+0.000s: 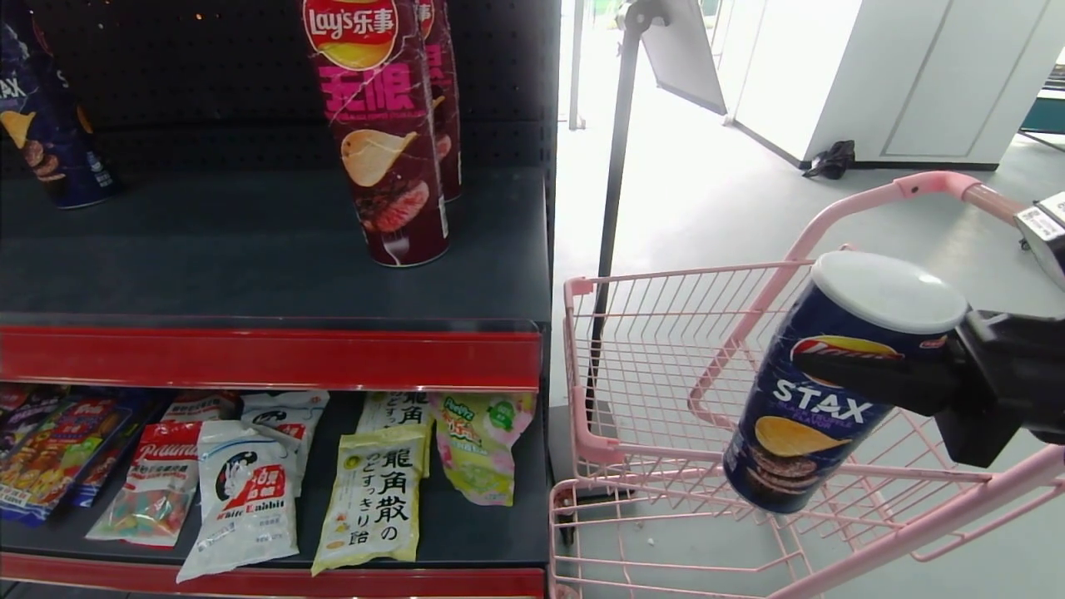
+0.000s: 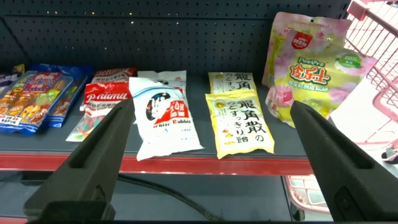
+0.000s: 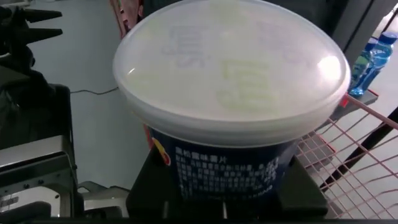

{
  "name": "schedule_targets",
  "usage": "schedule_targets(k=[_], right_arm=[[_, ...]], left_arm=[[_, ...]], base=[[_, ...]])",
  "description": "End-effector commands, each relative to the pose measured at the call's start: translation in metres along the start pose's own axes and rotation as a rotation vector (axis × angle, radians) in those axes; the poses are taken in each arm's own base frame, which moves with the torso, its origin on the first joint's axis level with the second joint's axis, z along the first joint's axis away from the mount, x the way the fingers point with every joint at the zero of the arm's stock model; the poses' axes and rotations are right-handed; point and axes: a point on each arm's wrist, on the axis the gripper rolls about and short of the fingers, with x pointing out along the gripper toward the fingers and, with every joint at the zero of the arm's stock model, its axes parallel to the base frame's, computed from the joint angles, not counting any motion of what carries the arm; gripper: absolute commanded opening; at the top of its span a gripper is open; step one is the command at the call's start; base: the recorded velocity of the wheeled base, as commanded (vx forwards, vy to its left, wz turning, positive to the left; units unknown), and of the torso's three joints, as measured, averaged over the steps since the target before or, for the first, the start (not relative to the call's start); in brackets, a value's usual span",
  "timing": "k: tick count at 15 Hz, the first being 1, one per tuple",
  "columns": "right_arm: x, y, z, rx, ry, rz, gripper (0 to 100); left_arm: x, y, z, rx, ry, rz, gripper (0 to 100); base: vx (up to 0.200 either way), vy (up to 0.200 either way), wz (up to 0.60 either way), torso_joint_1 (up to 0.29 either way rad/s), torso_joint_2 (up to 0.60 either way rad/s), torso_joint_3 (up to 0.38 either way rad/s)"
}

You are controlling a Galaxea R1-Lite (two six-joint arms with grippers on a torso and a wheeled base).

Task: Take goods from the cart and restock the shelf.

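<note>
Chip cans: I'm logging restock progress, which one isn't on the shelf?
The dark blue can in the right gripper, tilted above the pink cart; the other cans stand on the shelf.

Can: navy cylindrical crisp can [image 1: 782, 441], white plastic lid on.
Pose: I see it tilted, aloft over the pink wire cart's [image 1: 682, 273] right edge.

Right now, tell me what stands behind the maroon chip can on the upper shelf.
A second maroon can stands there, with only its right edge showing. The front can covers the rest.
</note>
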Motion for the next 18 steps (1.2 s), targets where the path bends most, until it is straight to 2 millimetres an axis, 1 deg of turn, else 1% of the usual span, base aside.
schedule_targets(k=[1,2,5,7,10,18], right_arm=[[-0.002,0.004,-0.002,0.002,0.004,-0.005,0],[-0.002,0.004,-0.002,0.002,0.009,-0.023,0],[-0.001,0.0,0.009,-0.034,-0.017,-0.026,0],[0.003,0.009,0.016,-0.046,-0.036,0.021,0],[0.005,0.014,0.014,-0.043,-0.035,0.041,0],[-0.003,0.027,0.014,-0.037,-0.032,0.058,0]], left_arm=[[0.0,0.0,0.0,0.0,0.001,0.0,100],[0.0,0.0,0.0,0.0,0.001,0.0,100],[0.0,0.0,0.0,0.0,0.001,0.0,100],[0.0,0.0,0.0,0.0,0.001,0.0,100],[0.0,0.0,0.0,0.0,0.001,0.0,100],[0.0,0.0,0.0,0.0,0.001,0.0,100]], base=[[0.0,0.0,0.0,0.0,0.0,0.0],[0.0,0.0,0.0,0.0,0.0,0.0],[0.0,0.0,0.0,0.0,0.0,0.0],[0.0,0.0,0.0,0.085,-0.27,-0.171],[0.0,0.0,0.0,0.162,-0.45,-0.292],[0.0,0.0,0.0,0.215,-0.54,-0.328]])
